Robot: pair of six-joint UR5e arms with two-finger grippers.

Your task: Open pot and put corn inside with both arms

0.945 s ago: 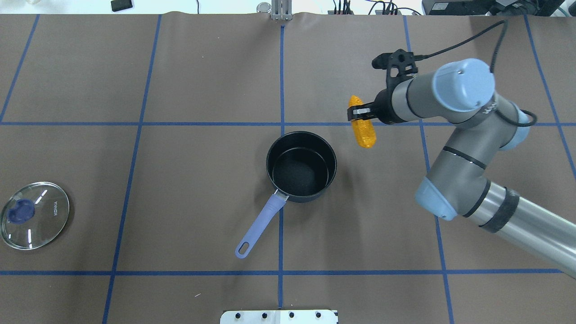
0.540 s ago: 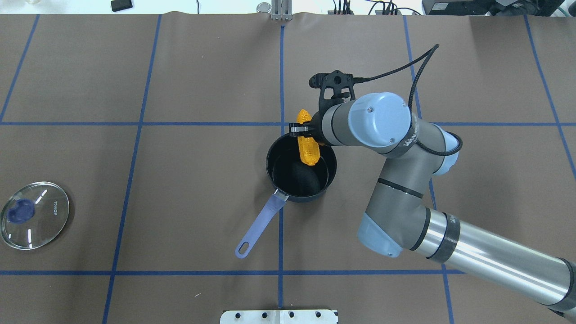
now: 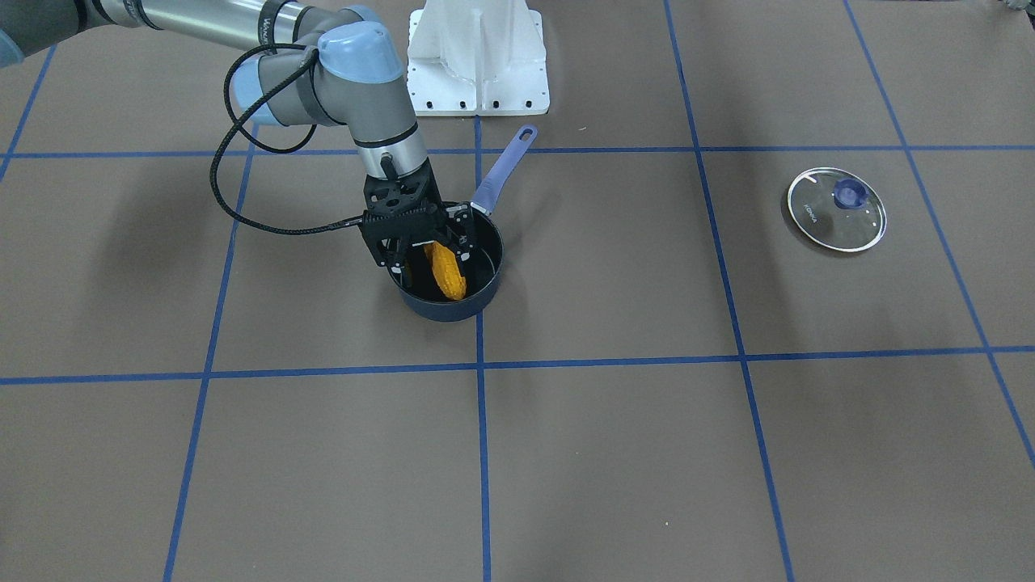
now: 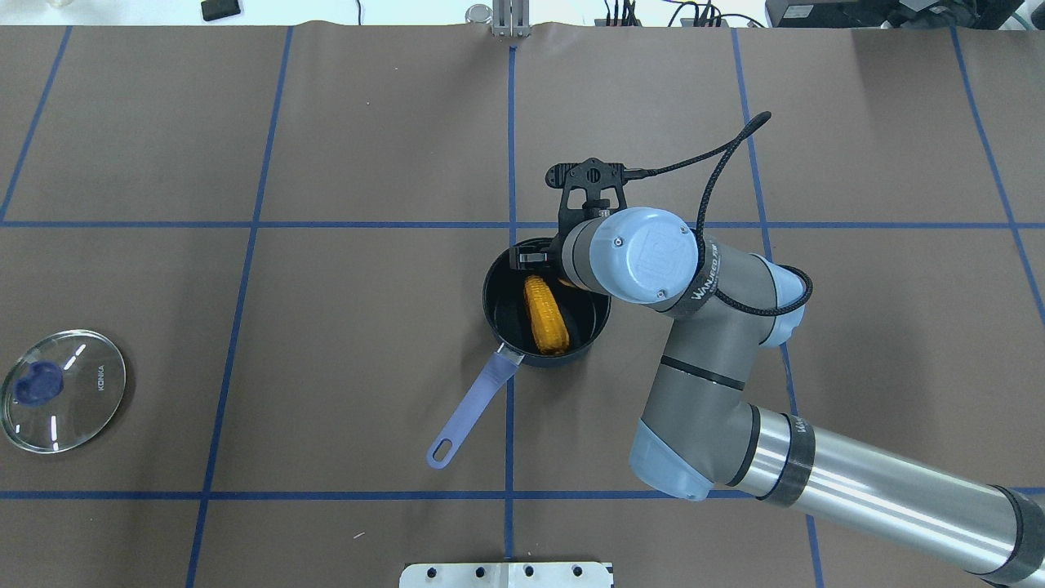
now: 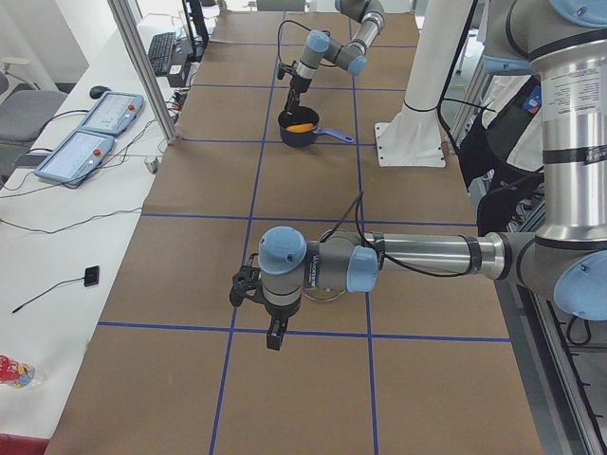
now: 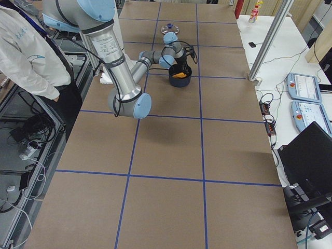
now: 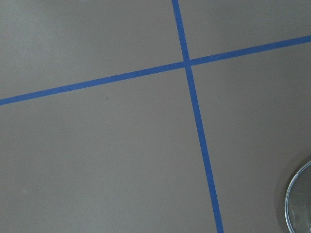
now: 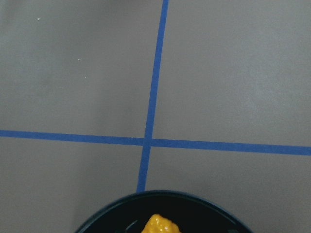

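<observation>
The orange-yellow corn (image 4: 545,314) lies slanted inside the open black pot (image 4: 488,286), leaning on its wall in the front view (image 3: 446,273). My right gripper (image 3: 433,260) hangs over the pot's far side with its fingers (image 3: 402,271) spread on either side of the corn, open. The right wrist view shows the pot rim (image 8: 160,194) and the corn's tip (image 8: 159,224). The glass lid (image 4: 63,390) with a blue knob lies flat at the table's left. My left gripper (image 5: 273,336) shows only in the left side view, beside the lid; I cannot tell its state.
The pot's lavender handle (image 4: 469,408) points toward the robot's side. The white base mount (image 3: 477,56) stands behind the pot. The lid's edge (image 7: 299,204) shows in the left wrist view. A person (image 6: 26,52) stands beside the table at the robot's side.
My right arm carried the corn from the pot's right to over the pot and lowered. The corn has left the fingers and now lies in the pot.
</observation>
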